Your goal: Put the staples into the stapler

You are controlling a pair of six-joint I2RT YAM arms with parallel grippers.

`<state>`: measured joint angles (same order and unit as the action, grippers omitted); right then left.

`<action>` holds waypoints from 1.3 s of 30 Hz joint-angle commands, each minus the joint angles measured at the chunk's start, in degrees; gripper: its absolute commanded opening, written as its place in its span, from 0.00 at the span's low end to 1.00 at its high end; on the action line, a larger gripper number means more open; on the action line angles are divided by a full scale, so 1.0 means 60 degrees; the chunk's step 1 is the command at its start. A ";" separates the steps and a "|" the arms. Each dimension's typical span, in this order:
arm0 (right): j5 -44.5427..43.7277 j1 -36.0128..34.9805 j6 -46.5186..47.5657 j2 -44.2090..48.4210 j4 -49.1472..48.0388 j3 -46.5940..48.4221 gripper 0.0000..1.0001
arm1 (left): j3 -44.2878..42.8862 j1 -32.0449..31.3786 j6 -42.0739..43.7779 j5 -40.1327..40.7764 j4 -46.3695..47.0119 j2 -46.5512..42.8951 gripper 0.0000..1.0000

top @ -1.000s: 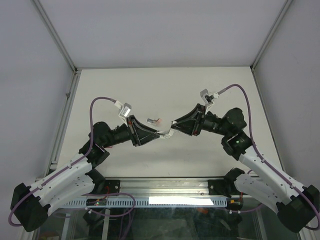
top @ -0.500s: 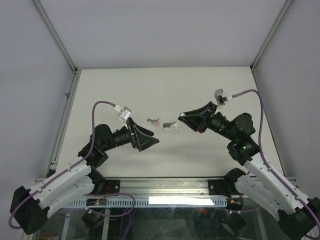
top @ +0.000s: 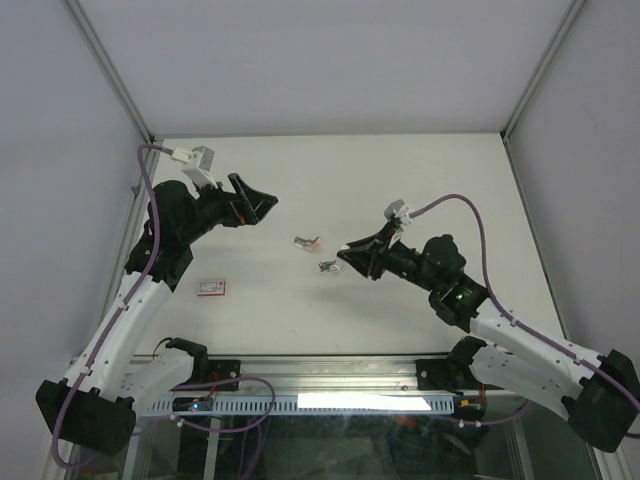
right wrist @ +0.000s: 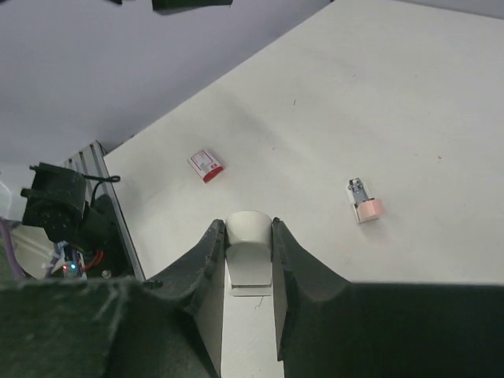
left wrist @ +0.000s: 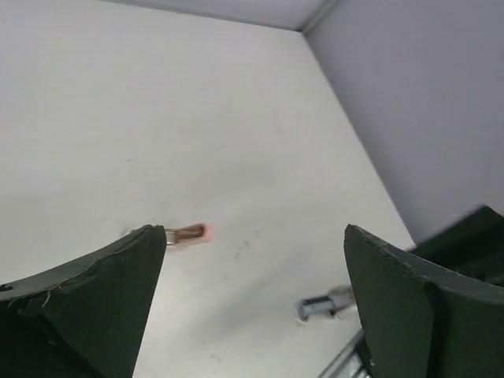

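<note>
My right gripper [top: 343, 256] [right wrist: 249, 224] is shut on the stapler [right wrist: 249, 246], whose white body is pinched between both fingers with its rounded end poking out past the tips. From above, the stapler [top: 327, 267] is held up over the middle of the table. A small pink-tipped piece with a metal part [top: 310, 242] [right wrist: 364, 203] [left wrist: 189, 233] lies loose just beyond it. My left gripper [top: 264, 210] [left wrist: 253, 236] is open and empty, raised at the far left, well away from both. The staples are most likely in the red-and-white box near the left arm.
A flat red-and-white box [top: 212, 287] [right wrist: 206, 164] lies near the left arm. Walls close the table at the back and both sides. An aluminium rail [top: 330, 372] runs along the near edge by the arm bases.
My left gripper has opened, let go at the centre and swung up to the far left, uncovering the red-and-white box. My right gripper has kept its grip and shifted slightly left and lower.
</note>
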<state>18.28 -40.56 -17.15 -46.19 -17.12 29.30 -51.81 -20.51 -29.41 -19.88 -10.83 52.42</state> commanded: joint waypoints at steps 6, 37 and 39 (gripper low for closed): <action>-0.2481 -0.1678 0.1684 -0.2526 -0.2981 0.0133 0.00 | -0.0018 0.1174 0.2041 0.3320 -0.1609 -0.0284 0.99; -0.1943 -0.1622 0.2199 -0.7150 -0.5775 0.0850 0.00 | 0.0491 0.1167 0.2362 0.3708 -0.1608 -0.0605 0.99; -0.1949 -0.1595 0.2191 -0.7179 -0.5774 0.0768 0.00 | 0.0501 0.1166 0.2374 0.3716 -0.1608 -0.0620 0.99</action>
<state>6.02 -50.39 -5.15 -89.30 -46.92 32.51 -48.80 -13.67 -16.82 1.54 -22.00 49.47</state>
